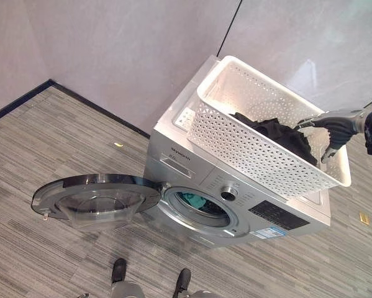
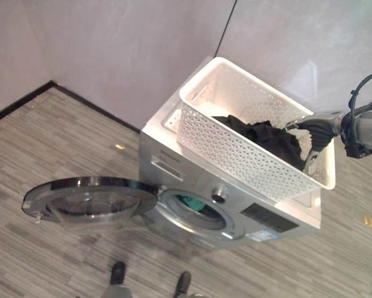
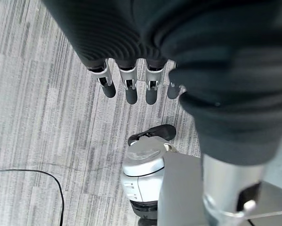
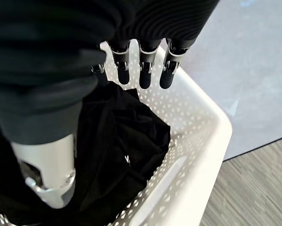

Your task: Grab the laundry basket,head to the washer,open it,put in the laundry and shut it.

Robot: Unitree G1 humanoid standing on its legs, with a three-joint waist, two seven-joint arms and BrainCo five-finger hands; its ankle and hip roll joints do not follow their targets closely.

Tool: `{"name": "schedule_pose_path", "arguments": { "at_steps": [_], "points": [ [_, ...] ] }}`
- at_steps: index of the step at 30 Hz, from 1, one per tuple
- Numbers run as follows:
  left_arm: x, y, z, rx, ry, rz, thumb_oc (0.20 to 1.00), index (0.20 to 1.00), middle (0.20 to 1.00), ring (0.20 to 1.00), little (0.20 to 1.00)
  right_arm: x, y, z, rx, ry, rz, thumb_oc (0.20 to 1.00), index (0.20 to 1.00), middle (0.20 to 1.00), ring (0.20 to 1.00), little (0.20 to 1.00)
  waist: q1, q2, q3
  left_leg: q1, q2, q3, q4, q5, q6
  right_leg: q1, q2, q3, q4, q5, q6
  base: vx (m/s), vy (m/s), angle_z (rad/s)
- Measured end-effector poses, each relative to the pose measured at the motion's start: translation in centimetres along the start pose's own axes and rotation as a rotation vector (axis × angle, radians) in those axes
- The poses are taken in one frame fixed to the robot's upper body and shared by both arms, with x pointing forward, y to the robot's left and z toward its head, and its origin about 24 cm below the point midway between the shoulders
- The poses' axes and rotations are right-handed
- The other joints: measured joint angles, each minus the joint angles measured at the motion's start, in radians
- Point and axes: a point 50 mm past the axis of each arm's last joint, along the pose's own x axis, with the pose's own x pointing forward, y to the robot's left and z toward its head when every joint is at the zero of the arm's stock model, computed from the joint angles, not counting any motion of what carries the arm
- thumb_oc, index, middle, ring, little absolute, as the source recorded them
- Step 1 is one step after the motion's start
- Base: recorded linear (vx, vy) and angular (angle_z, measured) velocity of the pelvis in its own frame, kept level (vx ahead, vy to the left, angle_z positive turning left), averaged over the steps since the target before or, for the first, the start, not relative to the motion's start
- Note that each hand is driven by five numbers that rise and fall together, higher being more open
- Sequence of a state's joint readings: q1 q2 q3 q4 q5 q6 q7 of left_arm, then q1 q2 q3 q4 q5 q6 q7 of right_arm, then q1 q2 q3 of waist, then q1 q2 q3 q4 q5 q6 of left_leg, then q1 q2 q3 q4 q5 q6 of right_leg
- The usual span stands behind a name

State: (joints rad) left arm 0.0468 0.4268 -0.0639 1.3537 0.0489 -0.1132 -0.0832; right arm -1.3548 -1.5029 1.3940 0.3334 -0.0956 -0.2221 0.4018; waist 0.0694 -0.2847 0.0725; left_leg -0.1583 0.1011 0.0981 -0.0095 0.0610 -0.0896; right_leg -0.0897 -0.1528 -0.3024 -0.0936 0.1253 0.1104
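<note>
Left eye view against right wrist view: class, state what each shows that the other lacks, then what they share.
The left eye view alone shows the washer with its door swung open, something teal in the drum. The right wrist view alone shows a close-up of the right hand with straight fingers above the cloth. Both show the white basket holding dark laundry.

The floor (image 1: 61, 143) is laid in grey wood-look planks with streaky grain. Plain pale grey walls (image 1: 123, 43) rise behind it, edged along the bottom by a dark skirting strip (image 1: 24, 96). A thin dark seam (image 1: 230, 25) runs up the wall. Soft light leaves a pale sheen on the right-hand wall panel (image 1: 310, 37).
</note>
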Motion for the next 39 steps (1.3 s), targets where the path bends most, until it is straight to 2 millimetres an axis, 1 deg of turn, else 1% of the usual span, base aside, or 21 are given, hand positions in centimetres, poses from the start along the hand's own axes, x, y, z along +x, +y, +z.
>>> {"name": "schedule_pose_path", "arguments": {
  "at_steps": [2,3,5,6,7,8,10,12,15,17,20,22,23,26,31,35,37,39],
  "points": [
    [0.0,-0.2,-0.3,0.000,0.006,-0.006,1.000,1.000,1.000,1.000,1.000,0.2,0.5,0.0,-0.006,0.002,0.005,1.000,1.000,1.000,1.000,1.000,0.002,0.009,-0.003,0.000,-0.001,-0.001,0.001,0.000,0.000,0.001,-0.001,-0.001,0.000,0.000,0.000,0.00,0.000,0.00],
    [-0.1,-0.3,-0.4,0.000,0.008,-0.008,1.000,1.000,1.000,1.000,1.000,0.4,0.7,0.0,-0.005,0.004,-0.001,1.000,1.000,1.000,1.000,1.000,0.002,0.007,-0.008,0.000,0.000,-0.002,0.001,0.000,0.000,0.002,-0.001,-0.002,0.000,0.000,0.000,0.00,0.000,0.00],
    [-0.1,-0.4,-0.8,0.001,0.018,-0.010,1.000,1.000,1.000,1.000,1.000,0.9,2.0,0.4,-0.013,-0.008,0.023,1.000,1.000,1.000,1.000,1.000,0.006,0.018,-0.013,-0.002,0.000,-0.004,0.001,0.001,-0.002,0.002,0.000,-0.003,0.000,-0.001,-0.001,-0.01,-0.016,0.01],
    [-0.1,-0.5,-0.9,0.001,0.019,-0.011,1.000,1.000,1.000,1.000,1.000,1.3,2.7,0.6,-0.013,-0.016,0.034,1.000,1.000,1.000,1.000,1.000,0.006,0.014,-0.017,-0.001,0.000,-0.004,0.002,0.001,-0.002,0.002,0.000,-0.003,0.000,-0.002,-0.002,0.00,0.000,0.00],
    [-0.1,-0.6,-0.9,0.001,0.019,-0.013,1.000,1.000,1.000,1.000,1.000,1.5,3.1,0.9,-0.017,-0.024,0.046,1.000,1.000,1.000,1.000,1.000,0.008,0.018,-0.016,-0.004,0.001,-0.005,0.002,0.001,-0.003,0.001,0.001,-0.003,0.000,-0.005,-0.001,0.00,0.000,0.00],
    [-0.1,-0.7,-0.9,0.000,0.018,-0.016,1.000,1.000,1.000,1.000,1.000,2.1,4.0,1.7,-0.041,-0.053,0.073,1.000,1.000,1.000,1.000,1.000,0.009,0.023,-0.017,-0.015,0.002,-0.007,0.003,0.004,-0.007,-0.010,0.002,-0.004,0.000,-0.006,0.001,0.00,0.000,0.00],
    [-0.1,-0.9,-0.8,-0.001,0.016,-0.020,1.000,1.000,1.000,1.000,1.000,2.3,5.1,2.4,-0.075,-0.072,0.098,1.000,1.000,1.000,1.000,1.000,0.015,0.029,-0.014,-0.027,0.003,-0.012,0.004,0.008,-0.011,-0.020,0.004,-0.007,0.000,-0.004,0.000,-0.01,-0.015,0.05],
    [-0.1,-0.9,-0.8,0.000,0.014,-0.022,1.000,1.000,1.000,1.000,1.000,2.4,5.2,2.6,-0.106,-0.074,0.098,1.000,1.000,1.000,1.000,1.000,0.017,0.033,-0.014,-0.038,0.005,-0.018,0.005,0.009,-0.013,-0.027,0.006,-0.008,0.000,-0.004,0.000,-0.01,-0.008,0.06],
    [-0.1,-1.0,-0.7,0.004,0.010,-0.023,1.000,1.000,1.000,1.000,1.000,2.0,5.0,2.1,-0.080,-0.053,0.038,1.000,1.000,1.000,1.000,1.000,0.021,0.034,-0.012,-0.055,0.005,-0.031,0.005,0.012,-0.014,-0.037,0.009,-0.012,0.000,-0.002,-0.004,0.00,-0.003,0.08],
    [0.0,-1.0,-0.5,0.014,0.003,-0.024,1.000,1.000,1.000,1.000,1.000,2.1,5.6,2.1,-0.079,-0.045,0.015,1.000,1.000,1.000,1.000,1.000,0.026,0.037,-0.009,-0.055,0.005,-0.033,0.004,0.012,-0.014,-0.037,0.010,-0.015,0.000,-0.001,-0.005,-0.01,0.000,0.04],
    [0.1,-1.1,0.2,0.026,-0.024,-0.015,1.000,1.000,1.000,1.000,1.000,2.1,6.0,2.3,-0.091,-0.039,-0.035,1.000,1.000,1.000,1.000,1.000,0.027,0.047,0.008,-0.057,0.004,-0.034,0.001,0.012,-0.014,-0.039,0.009,-0.016,0.000,-0.002,-0.004,0.00,0.000,0.00],
    [0.2,-1.2,1.0,0.027,-0.047,-0.012,1.000,1.000,1.000,1.000,1.000,2.0,5.8,2.2,-0.097,-0.023,-0.072,0.200,0.200,0.200,0.200,0.200,0.026,0.056,0.025,-0.062,0.005,-0.037,0.001,0.013,-0.014,-0.043,0.010,-0.020,0.000,-0.003,-0.004,0.00,0.001,0.02],
    [0.2,-1.3,1.0,0.027,-0.047,-0.012,1.000,1.000,1.000,1.000,1.000,2.0,5.8,2.2,-0.093,-0.020,-0.081,0.200,0.200,0.200,0.200,0.200,0.024,0.057,0.026,-0.066,0.005,-0.038,0.001,0.013,-0.014,-0.046,0.010,-0.024,0.000,-0.004,-0.004,-0.01,0.005,0.05],
    [0.3,-1.3,2.3,0.030,-0.087,-0.004,1.000,1.000,1.000,1.000,1.000,1.7,5.1,1.7,-0.072,0.009,-0.137,0.200,0.200,0.200,0.200,0.200,0.025,0.067,0.050,-0.077,0.005,-0.049,0.000,0.018,-0.013,-0.049,0.011,-0.035,0.002,-0.003,-0.006,0.00,0.004,0.10],
    [0.4,-1.3,2.8,0.029,-0.098,-0.001,1.000,1.000,1.000,1.000,1.000,1.6,4.6,1.6,-0.055,0.019,-0.170,0.200,0.200,0.200,0.200,0.200,0.031,0.070,0.065,-0.078,0.000,-0.056,-0.004,0.020,-0.010,-0.049,0.012,-0.039,0.008,-0.002,-0.006,-0.01,0.002,0.04],
    [0.4,-1.4,2.9,0.026,-0.095,-0.003,1.000,1.000,1.000,1.000,1.000,2.1,4.4,1.7,-0.020,0.026,-0.196,0.200,0.200,0.200,0.200,0.200,0.031,0.074,0.069,-0.070,-0.004,-0.055,-0.012,0.021,-0.008,-0.046,0.012,-0.039,0.008,-0.002,-0.006,0.00,0.000,0.00],
    [0.4,-1.4,3.1,0.026,-0.100,-0.003,1.000,1.000,1.000,1.000,1.000,2.5,4.5,1.0,0.039,0.056,-0.228,0.200,0.200,0.200,0.200,0.200,0.031,0.078,0.071,-0.063,-0.005,-0.056,-0.012,0.021,-0.007,-0.037,0.011,-0.039,0.008,-0.002,-0.006,0.02,-0.006,0.01],
    [0.4,-1.5,3.2,0.025,-0.104,-0.006,1.000,1.000,1.000,1.000,1.000,2.9,4.8,0.3,0.100,0.089,-0.244,0.200,0.200,0.200,0.200,0.200,0.035,0.088,0.080,-0.035,-0.004,-0.057,-0.020,0.018,-0.007,-0.012,0.008,-0.040,0.007,-0.007,-0.005,0.04,-0.010,0.04]
  ]
}}
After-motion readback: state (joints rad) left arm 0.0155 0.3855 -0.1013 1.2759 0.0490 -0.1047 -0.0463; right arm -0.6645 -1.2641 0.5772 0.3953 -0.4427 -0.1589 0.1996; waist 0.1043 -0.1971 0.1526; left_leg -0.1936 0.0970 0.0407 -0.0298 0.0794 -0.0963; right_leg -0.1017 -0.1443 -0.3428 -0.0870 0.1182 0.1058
